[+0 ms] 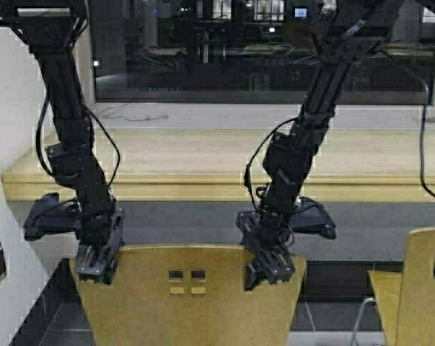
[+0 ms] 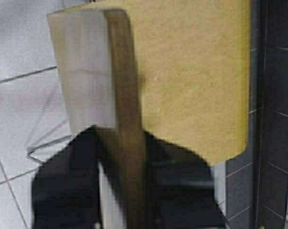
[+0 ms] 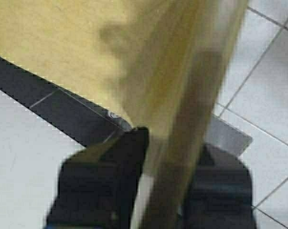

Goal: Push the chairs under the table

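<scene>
My left gripper [image 1: 96,268] and right gripper [image 1: 271,272] each clamp the chair [image 1: 192,295] backrest's top corners, just short of the table [image 1: 203,162]; I push evenly, straight forward.

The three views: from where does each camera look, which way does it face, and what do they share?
High view: on the robot's frame, above and behind the arms, facing down at the table and middle chair; both arms show.
Left wrist view: on the left arm, facing the floor along the backrest's edge; the left gripper straddles it.
Right wrist view: likewise, with the right gripper.
Shared: all three show that same chair's backrest.
</scene>
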Robot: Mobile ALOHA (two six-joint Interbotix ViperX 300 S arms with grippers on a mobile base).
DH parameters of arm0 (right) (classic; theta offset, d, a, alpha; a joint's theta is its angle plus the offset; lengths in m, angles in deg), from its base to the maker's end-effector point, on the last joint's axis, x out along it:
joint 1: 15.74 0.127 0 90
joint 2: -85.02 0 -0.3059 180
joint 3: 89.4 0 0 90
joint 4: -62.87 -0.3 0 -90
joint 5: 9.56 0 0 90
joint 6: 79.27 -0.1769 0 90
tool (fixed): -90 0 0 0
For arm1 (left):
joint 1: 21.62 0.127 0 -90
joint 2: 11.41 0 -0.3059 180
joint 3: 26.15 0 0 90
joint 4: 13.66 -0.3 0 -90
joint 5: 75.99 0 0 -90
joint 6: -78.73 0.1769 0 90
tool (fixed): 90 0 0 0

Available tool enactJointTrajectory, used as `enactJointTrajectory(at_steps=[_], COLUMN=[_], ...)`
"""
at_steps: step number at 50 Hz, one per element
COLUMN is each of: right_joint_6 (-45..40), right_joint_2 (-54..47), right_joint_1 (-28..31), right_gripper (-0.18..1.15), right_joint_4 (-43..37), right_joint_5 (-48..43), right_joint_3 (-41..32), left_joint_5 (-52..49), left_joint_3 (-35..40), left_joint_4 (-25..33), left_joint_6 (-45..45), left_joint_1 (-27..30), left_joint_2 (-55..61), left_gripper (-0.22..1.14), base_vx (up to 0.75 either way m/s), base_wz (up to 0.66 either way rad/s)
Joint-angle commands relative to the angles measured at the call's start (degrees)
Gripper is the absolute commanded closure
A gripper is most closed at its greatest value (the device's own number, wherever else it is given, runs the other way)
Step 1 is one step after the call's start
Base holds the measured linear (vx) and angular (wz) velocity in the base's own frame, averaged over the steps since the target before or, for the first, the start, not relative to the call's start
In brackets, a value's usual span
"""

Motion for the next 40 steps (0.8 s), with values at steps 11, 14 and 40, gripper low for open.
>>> enactJointTrajectory(at_steps=[11,14,40], right_joint_6=[0.53,0.53,2.99], right_joint_2=[2.11,1.93,2.81], right_joint_1=[-0.53,-0.53,-0.53], right_gripper=[0.46,0.46,0.46], right_joint_4=[0.35,0.35,0.62], right_joint_5=[-2.02,-2.02,-1.67], right_joint_3=[-0.97,-1.05,1.14], left_joint_5=[0.62,0.62,0.53], left_joint_3=[3.16,3.16,1.23], left_joint_4=[-1.32,-1.32,-2.2], left_joint_6=[-0.18,-0.18,0.0], left_joint_1=[0.09,0.26,0.26], left_joint_2=[-1.32,-1.41,-2.99], left_gripper=[0.5,0.5,0.5], base_vx=[0.04,0.09,0.17], base_wz=[-0.01,0.0,0.04])
